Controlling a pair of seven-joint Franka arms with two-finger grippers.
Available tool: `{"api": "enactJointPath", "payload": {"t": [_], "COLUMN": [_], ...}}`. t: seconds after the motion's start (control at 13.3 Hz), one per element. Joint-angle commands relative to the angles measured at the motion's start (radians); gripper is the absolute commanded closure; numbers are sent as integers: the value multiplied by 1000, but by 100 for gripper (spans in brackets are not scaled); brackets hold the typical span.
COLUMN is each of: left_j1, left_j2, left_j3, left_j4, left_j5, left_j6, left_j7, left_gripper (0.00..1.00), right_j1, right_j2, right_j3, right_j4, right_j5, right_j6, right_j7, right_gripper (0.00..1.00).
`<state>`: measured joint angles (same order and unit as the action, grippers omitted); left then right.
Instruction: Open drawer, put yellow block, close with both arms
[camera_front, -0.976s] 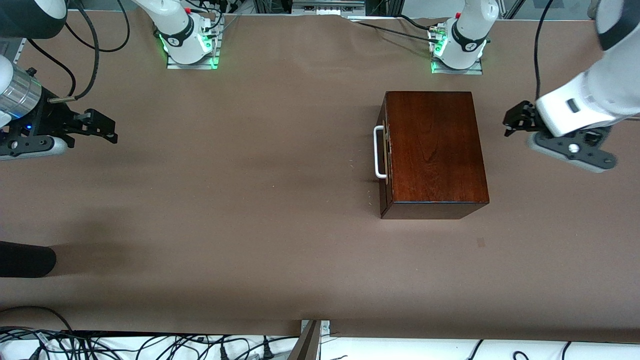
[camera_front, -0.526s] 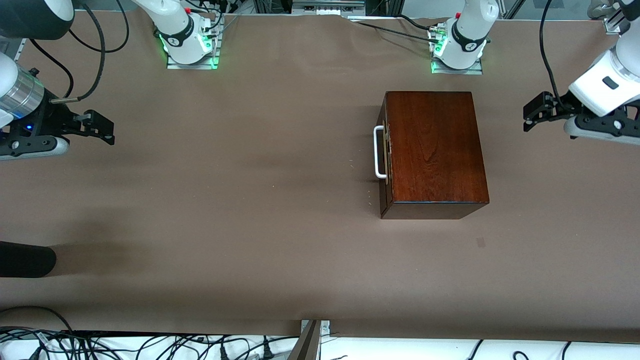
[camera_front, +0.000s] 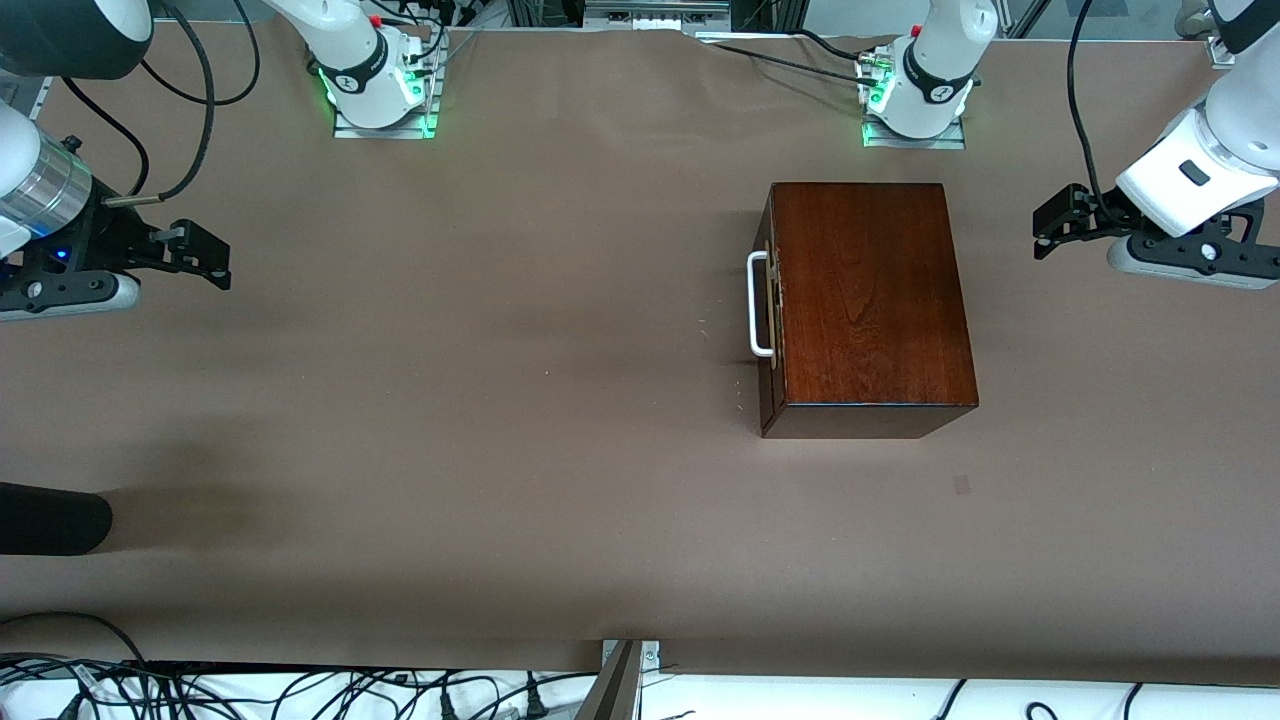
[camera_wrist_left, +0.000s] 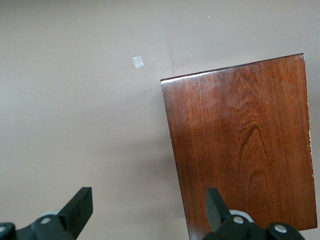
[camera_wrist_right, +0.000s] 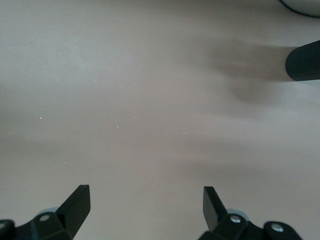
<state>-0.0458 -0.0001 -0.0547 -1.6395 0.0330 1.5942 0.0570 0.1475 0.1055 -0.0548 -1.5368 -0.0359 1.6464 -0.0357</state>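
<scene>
The mahogany box (camera_front: 870, 300) stands on the table with the drawer (camera_front: 769, 330) pushed in flush. Its white bar handle (camera_front: 757, 305) faces the right arm's end. The yellow block is out of view in every frame. My left gripper (camera_front: 1050, 226) hangs open over bare table beside the box, toward the left arm's end. In the left wrist view the left gripper (camera_wrist_left: 149, 210) is empty and the box top (camera_wrist_left: 245, 145) lies under one finger. My right gripper (camera_front: 205, 262) waits open over the table at the right arm's end, and the right gripper (camera_wrist_right: 146, 207) holds nothing.
A black cylinder (camera_front: 50, 518) juts in at the right arm's end, nearer the camera, and shows as the black cylinder (camera_wrist_right: 304, 61) in the right wrist view. A small pale patch (camera_front: 961, 485) marks the brown table cover (camera_front: 500, 400). Cables (camera_front: 300, 690) lie along the front edge.
The left arm has drawn back toward its end of the table, away from the box, its hand turning. The right gripper has barely shifted. The box has not moved.
</scene>
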Motion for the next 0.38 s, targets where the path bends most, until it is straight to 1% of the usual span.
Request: {"api": "enactJointPath", "payload": {"t": [0.0,0.3], "left_j1": [-6,-2], "left_j2": [14,15], "left_j3": [3,3], "left_j4": [23,23], "left_j5": [-13,-19], "left_j6": [-6,-8], "left_j7": [-6,-11], "left_gripper": [0,0], "right_j1": [1,3], "right_j2": [-3,-3], "right_j3": [-2,-2], "right_j4": [6,6], "right_j5": [-10,-7], "right_j6": [1,1], "right_j7": [16,16], "right_gripper": [0,0]}}
